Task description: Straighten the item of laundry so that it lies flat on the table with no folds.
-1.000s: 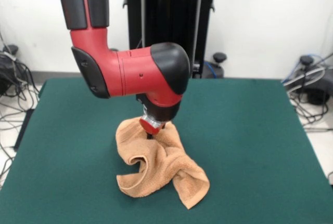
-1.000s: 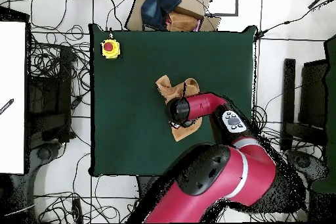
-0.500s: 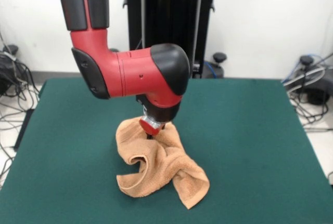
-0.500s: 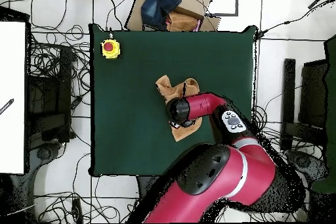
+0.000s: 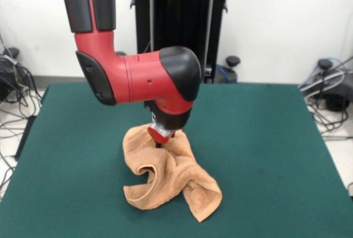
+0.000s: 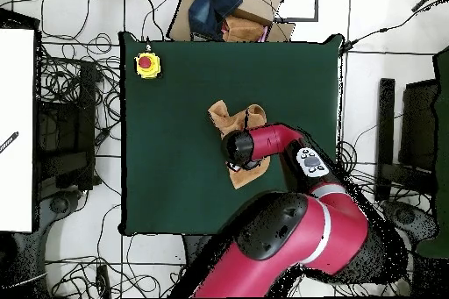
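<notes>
The peach-orange towel (image 5: 168,177) lies crumpled in folds and a curl near the middle of the green table (image 5: 265,155). In the overhead view the towel (image 6: 230,118) shows partly, with one corner (image 6: 239,175) sticking out below the arm. My gripper (image 5: 160,142) points straight down into the top of the towel's far part. Its tips are buried in the cloth and hidden by the wrist. In the overhead view the arm's head (image 6: 238,148) covers the gripper.
A yellow box with a red button (image 6: 147,65) sits at a table corner in the overhead view. A cardboard box with dark cloth (image 6: 226,10) stands beyond the table edge. Cables lie on the floor around the table.
</notes>
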`<action>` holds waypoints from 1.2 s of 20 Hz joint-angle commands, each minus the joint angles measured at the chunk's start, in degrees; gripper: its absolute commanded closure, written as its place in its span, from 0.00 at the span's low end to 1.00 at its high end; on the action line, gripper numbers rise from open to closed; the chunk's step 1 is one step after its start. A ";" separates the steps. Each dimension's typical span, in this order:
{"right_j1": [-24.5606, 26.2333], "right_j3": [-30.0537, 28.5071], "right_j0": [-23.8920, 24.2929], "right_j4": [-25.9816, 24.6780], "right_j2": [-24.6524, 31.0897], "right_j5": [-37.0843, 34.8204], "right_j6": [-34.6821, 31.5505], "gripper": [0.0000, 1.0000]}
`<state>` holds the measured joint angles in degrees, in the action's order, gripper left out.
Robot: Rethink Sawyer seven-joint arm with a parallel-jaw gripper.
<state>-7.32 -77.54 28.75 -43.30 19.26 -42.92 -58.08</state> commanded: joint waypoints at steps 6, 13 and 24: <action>4.78 4.62 -2.87 -5.51 -0.12 4.18 1.64 1.00; 4.82 5.09 -3.18 -5.46 -0.14 3.84 1.18 1.00; 0.79 4.15 -4.39 -1.12 0.29 -5.30 2.01 1.00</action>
<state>-7.15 -76.27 27.54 -44.64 18.87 -43.53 -58.08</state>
